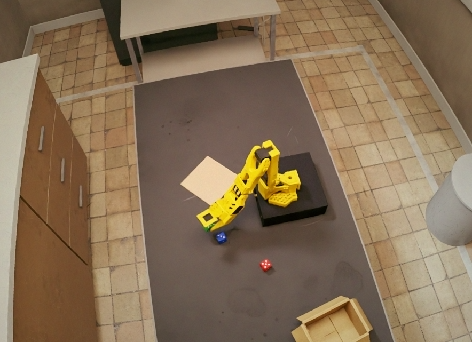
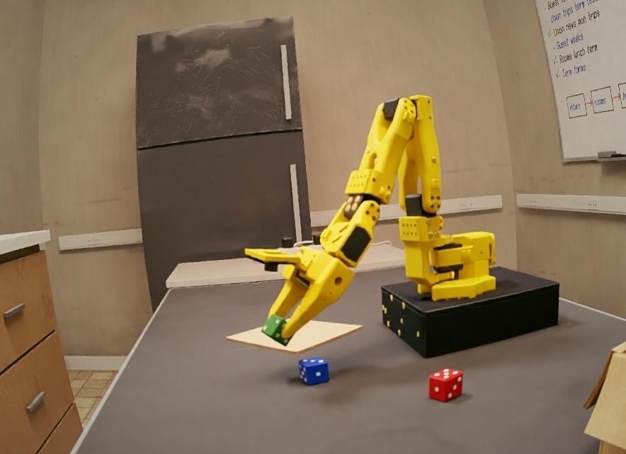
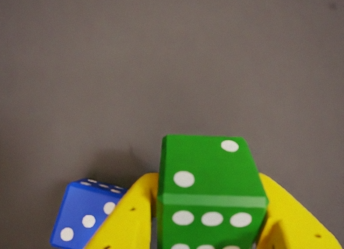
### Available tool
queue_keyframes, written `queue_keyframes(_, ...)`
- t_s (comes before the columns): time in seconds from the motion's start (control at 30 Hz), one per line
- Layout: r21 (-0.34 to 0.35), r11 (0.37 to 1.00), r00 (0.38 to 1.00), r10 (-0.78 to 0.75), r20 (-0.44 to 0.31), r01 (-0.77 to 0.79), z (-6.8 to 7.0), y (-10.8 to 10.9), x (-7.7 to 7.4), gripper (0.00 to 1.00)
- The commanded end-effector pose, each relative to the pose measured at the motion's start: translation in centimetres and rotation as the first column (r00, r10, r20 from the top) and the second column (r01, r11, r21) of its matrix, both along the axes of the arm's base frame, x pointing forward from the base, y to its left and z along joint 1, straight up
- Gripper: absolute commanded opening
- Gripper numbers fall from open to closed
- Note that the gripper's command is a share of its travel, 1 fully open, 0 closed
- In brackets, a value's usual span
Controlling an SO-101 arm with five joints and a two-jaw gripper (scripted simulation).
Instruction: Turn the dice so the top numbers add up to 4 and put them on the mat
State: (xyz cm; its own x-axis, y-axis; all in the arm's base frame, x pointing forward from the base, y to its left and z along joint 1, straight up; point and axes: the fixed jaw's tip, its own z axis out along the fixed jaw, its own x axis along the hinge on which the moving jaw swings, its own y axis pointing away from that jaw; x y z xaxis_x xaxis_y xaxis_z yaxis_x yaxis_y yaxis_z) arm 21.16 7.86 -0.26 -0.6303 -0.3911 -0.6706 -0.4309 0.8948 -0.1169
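Above the dark table (image 2: pixel 202 404), the gripper (image 2: pixel 277 331) is clamped nearly closed on the green die (image 2: pixel 273 328). The blue die (image 2: pixel 313 370) lies just beside it, off the tan mat (image 2: pixel 323 333).

Three dice: one green die (image 2: pixel 275 328), one blue die (image 2: pixel 313 370), one red die (image 2: pixel 445 384); one mat (image 1: pixel 207 179); one cardboard box (image 1: pixel 332 322).

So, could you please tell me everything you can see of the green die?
The green die is a solid-looking cube with white pips, clamped between the fingers of the yellow pincer and lifted off the dark table. It hangs tilted, not flat. The wrist view shows a two-pip face and part of a six. It is near the mat, above the blue die, touching neither.
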Motion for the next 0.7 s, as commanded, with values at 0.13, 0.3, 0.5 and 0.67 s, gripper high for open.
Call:
queue_keyframes(0.13,0.023,0.999,0.999,-0.033,0.023,0.032,0.0,-0.3,0.3,0.0)
queue_keyframes(0.3,0.052,0.996,0.995,-0.073,0.066,0.07,-0.1,-0.7,1.1,0.0)
queue_keyframes(0.5,0.088,0.99,0.986,-0.12,0.116,0.111,-0.2,-1.3,1.8,0.0)
queue_keyframes(0.67,0.141,0.976,0.964,-0.189,0.186,0.164,-0.2,-2.2,2.7,0.0)
